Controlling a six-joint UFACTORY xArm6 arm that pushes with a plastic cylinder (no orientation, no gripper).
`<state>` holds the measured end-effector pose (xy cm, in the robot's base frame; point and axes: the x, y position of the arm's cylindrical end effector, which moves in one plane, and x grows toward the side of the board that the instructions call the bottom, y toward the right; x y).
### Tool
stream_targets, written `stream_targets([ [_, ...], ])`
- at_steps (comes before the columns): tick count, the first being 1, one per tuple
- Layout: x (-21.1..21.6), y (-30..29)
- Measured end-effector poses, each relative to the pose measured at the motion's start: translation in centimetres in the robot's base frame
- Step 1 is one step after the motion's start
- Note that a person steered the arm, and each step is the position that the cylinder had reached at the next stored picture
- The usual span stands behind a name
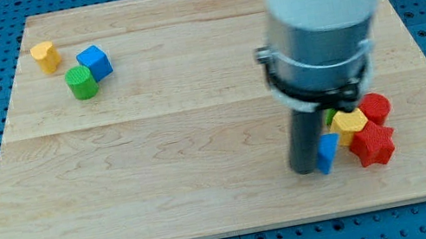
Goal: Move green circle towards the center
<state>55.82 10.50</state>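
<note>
The green circle sits at the board's upper left, touching a blue cube on its upper right. A yellow heart-like block lies just up and left of them. My arm fills the view's right side. Its dark rod comes down to my tip at the lower right, far from the green circle. My tip stands right beside a small blue block.
A cluster lies at the lower right: a yellow block, a red block, a red star-like block and a sliver of green partly hidden by the arm. The wooden board rests on a blue pegboard.
</note>
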Motion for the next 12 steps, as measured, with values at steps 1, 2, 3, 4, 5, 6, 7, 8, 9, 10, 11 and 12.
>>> stream_targets([
  [1,0.4,-0.5],
  [2,1.0,-11.5],
  [3,-4.5,-22.6],
  [4,-9.4,-33.7],
  [5,-16.5,-37.6],
  [6,-20.3,-36.3],
  [7,-20.7,-26.4],
  [8,-20.0,-16.3],
  [9,-16.1,-23.0],
  [10,-17.7,-23.4],
  [11,-18.0,-29.5],
  [12,-15.4,-22.8],
])
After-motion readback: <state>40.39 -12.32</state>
